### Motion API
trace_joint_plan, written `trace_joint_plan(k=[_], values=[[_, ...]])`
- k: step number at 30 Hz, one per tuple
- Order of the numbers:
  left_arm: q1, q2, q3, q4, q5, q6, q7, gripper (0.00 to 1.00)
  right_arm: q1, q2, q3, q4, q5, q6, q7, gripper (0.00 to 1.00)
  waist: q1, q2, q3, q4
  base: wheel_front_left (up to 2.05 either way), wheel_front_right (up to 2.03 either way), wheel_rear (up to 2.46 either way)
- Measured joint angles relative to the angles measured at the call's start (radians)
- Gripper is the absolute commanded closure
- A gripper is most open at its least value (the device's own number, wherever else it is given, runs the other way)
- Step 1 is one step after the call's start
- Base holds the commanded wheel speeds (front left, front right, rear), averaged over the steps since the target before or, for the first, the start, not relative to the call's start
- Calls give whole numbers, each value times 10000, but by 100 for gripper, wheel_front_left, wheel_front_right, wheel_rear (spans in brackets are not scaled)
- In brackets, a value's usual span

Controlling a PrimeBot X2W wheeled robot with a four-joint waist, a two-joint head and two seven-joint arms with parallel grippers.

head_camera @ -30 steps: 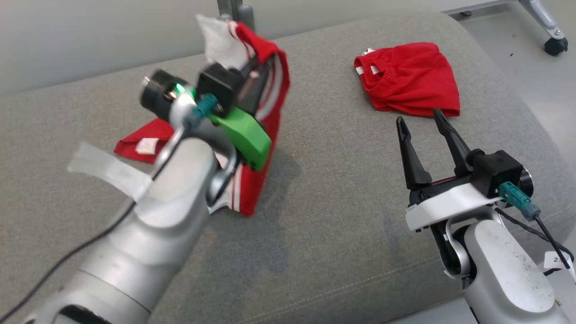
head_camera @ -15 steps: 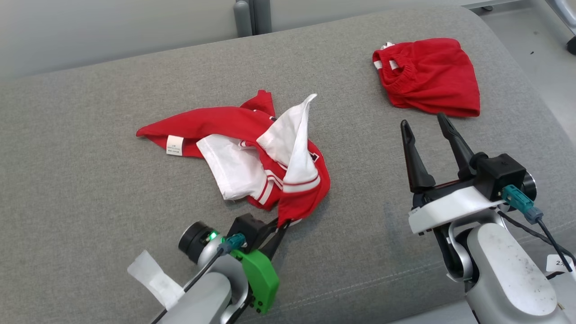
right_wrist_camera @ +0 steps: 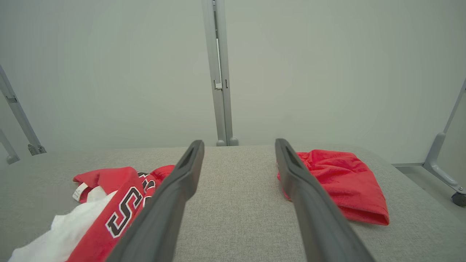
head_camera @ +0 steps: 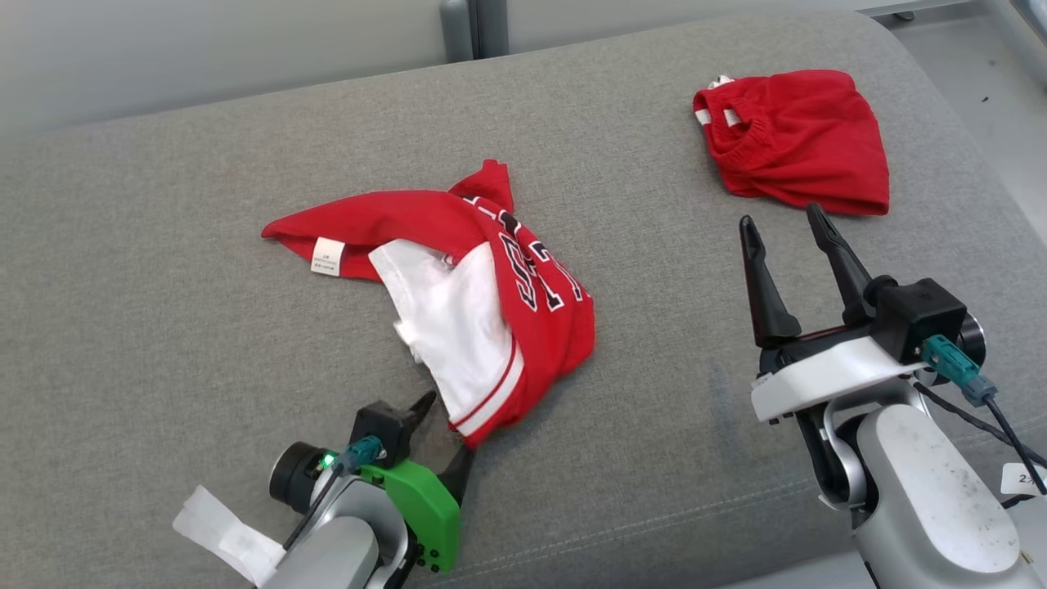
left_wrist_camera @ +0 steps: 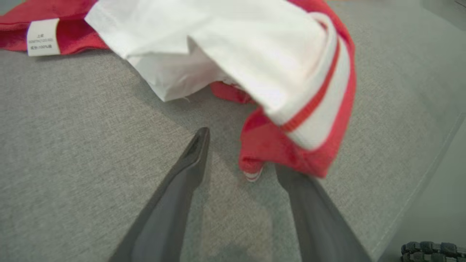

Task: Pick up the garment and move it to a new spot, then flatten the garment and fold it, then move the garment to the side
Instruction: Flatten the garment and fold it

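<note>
- The left gripper point(head_camera: 443, 438) sits nearest, at the left, low over the cushion point(head_camera: 164, 343). Its 2 dark tapered fingers are spread wide and clamp nothing.
- In the left wrist view, the jersey's near red hem lies over the tip of 1 finger, while the other finger stands clear on bare fabric.
- A glossy green plastic block point(head_camera: 425, 511) sits on that wrist.
- The right gripper point(head_camera: 781, 221) is at the near right, fingers parted to about the same width, empty and apart from both pieces of clothing.
- The cushion is grey woven cloth with a rounded edge and a stitched seam along its near side.
- The jersey point(head_camera: 491, 294) lies crumpled mid-cushion, just beyond the left gripper. It is soft red knit with a white inner side turned out, a red stripe near the white edge, and dark outlined lettering on top.
- A small white label point(head_camera: 327, 255) shows on its left flap.
- The red shorts point(head_camera: 793, 139) lie bunched at the far right, elastic waistband wrinkled.
- A grey metal post point(head_camera: 474, 24) stands behind the cushion.
</note>
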Motion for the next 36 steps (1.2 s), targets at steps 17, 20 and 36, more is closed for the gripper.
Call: trace_joint_plan(k=[17, 20, 36], values=[[587, 708, 1083, -686, -826, 17, 84, 0, 77, 13, 38, 2, 0, 4, -13, 0, 0, 0, -97, 261, 0, 0, 0], [621, 897, 1450, -752, -970, 82, 79, 0, 83, 15, 82, 27, 0, 8, -13, 0, 0, 0, -121, 202, 0, 0, 0], [311, -17, 2416, -616, -2174, 163, 73, 0, 104, -2, 362, 67, -10, 109, -6, 0, 0, 0, -110, -385, 0, 0, 0]])
